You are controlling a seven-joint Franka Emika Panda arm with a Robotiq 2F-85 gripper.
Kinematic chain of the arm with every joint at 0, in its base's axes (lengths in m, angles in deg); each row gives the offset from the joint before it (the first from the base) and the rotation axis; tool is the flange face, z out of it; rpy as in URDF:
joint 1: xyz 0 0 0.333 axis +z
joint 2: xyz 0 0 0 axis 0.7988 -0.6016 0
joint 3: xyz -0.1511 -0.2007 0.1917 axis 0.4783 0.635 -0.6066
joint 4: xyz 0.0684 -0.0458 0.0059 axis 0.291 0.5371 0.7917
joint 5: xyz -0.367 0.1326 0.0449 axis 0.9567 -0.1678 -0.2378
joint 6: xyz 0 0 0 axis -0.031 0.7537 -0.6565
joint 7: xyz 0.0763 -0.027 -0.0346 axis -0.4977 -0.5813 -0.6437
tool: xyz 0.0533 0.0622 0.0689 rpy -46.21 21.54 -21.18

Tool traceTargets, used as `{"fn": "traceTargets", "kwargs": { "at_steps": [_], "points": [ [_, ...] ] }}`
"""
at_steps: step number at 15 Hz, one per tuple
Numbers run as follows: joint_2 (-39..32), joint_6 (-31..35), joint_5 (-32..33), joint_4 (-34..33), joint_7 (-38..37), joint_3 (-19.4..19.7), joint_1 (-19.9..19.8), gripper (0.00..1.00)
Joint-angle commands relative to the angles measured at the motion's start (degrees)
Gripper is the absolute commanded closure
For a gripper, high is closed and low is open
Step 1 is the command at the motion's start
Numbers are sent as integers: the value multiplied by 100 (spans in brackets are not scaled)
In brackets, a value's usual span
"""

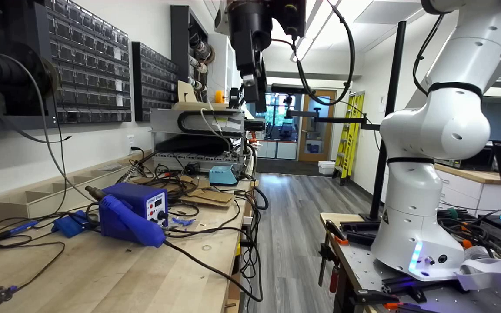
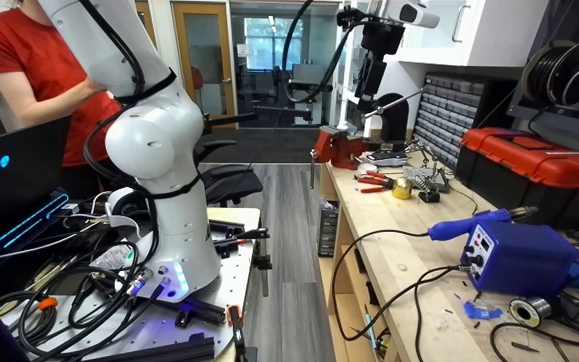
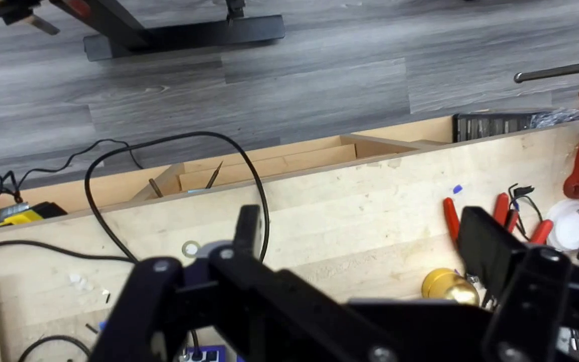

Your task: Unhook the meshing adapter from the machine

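Note:
The meshing adapter, a bright-blue wand with a dark metal nozzle, shows in both exterior views (image 1: 135, 221) (image 2: 470, 224). It lies along the side of the machine, nozzle toward the wall, with a black cable hanging from its other end. The machine, a blue box with a pale knob panel, stands on the bench in both exterior views (image 1: 135, 191) (image 2: 531, 259). Only a bit of it shows at the bottom of the wrist view (image 3: 214, 353). My gripper (image 1: 255, 98) (image 2: 368, 103) (image 3: 362, 216) is open and empty, high above the bench and apart from both.
A red-lidded toolbox (image 2: 536, 158), red vise (image 2: 337, 146), red-handled pliers (image 2: 372, 182) and gold ball (image 2: 401, 188) are on the bench (image 2: 395, 221). A teal box (image 1: 223, 175) stands farther along. Loose black cables loop over the bench edge. A person in red (image 2: 33, 90) stands by the arm.

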Motion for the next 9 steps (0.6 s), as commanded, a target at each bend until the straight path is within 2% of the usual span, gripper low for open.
{"fn": "traceTargets", "kwargs": {
  "at_steps": [1,9],
  "points": [
    [-343,714,441,-71,-22,-190,-35,0],
    [-1386,2534,1239,-246,84,-117,-31,0]
  ]
}}
